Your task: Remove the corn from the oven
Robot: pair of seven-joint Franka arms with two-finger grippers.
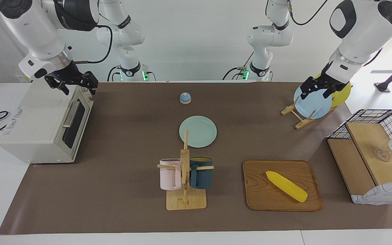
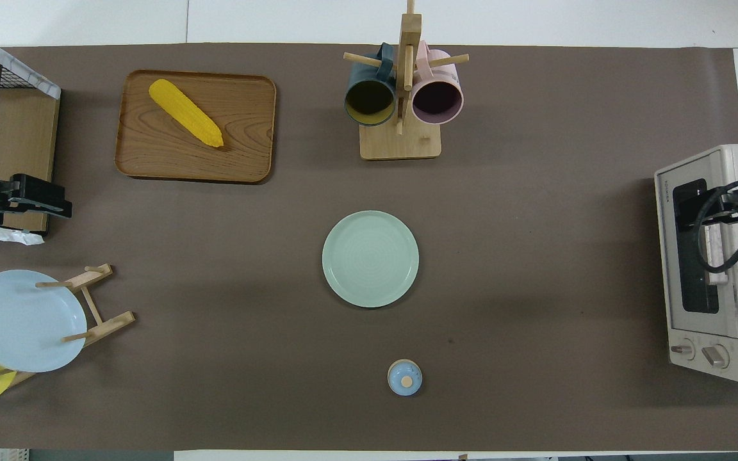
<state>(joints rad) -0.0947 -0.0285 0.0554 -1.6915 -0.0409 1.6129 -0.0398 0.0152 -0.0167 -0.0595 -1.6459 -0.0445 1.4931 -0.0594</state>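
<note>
Facing view: left tool (image 1: 316,89) raised near plate rack (image 1: 298,115), right tool (image 1: 71,81) over oven (image 1: 43,124).

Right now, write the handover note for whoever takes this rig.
Left gripper: open, empty, up near the plate rack.
Right gripper: open, empty, over the oven.
Corn: lying on the wooden tray, toward the left arm's end.
Oven door looks closed.
Done: corn is out of the oven.
Left: nothing evident beyond parking both arms.

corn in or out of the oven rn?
Out. The corn lies on the wooden tray toward the left arm's end of the table; the oven stands at the right arm's end, door shut.
</note>
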